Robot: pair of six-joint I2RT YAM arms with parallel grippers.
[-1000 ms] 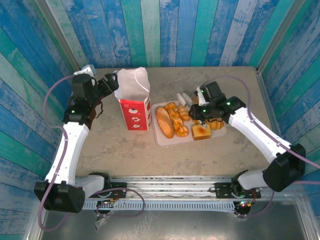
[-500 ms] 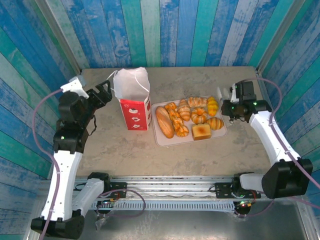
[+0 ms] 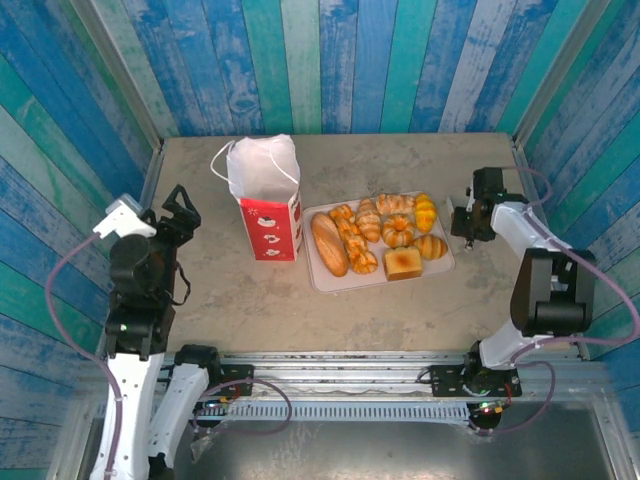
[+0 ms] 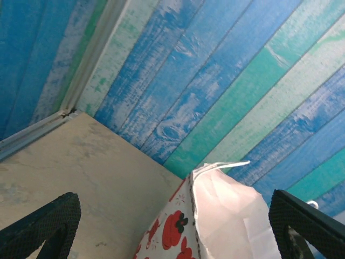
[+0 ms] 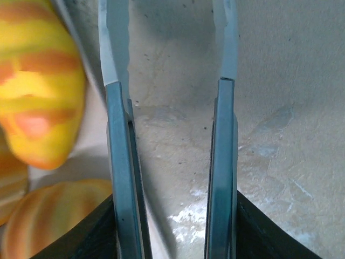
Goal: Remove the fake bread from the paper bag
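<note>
The paper bag (image 3: 268,226), red with white prints and thin white handles, stands upright at the table's middle left with its white mouth open. The fake bread (image 3: 386,234), several golden and orange pastries, lies on a flat pale tray to the bag's right. My left gripper (image 3: 184,204) is open and hangs left of the bag, apart from it; the left wrist view has the bag (image 4: 226,216) between its wide fingers (image 4: 48,221). My right gripper (image 3: 462,222) is part open over bare table just right of the tray. A pair of metal tongs is between its fingers (image 5: 119,162), and a striped yellow bun (image 5: 38,81) lies to their left.
The pale tray (image 3: 318,272) lies at the table's middle, right beside the bag. Blue and green plank walls (image 3: 330,60) close in the back and both sides. Bare tabletop (image 3: 250,300) lies in front of the bag and the tray.
My left arm has drawn back from the bag toward the near left. My right arm has swung off the tray to its right side and its jaws have widened.
</note>
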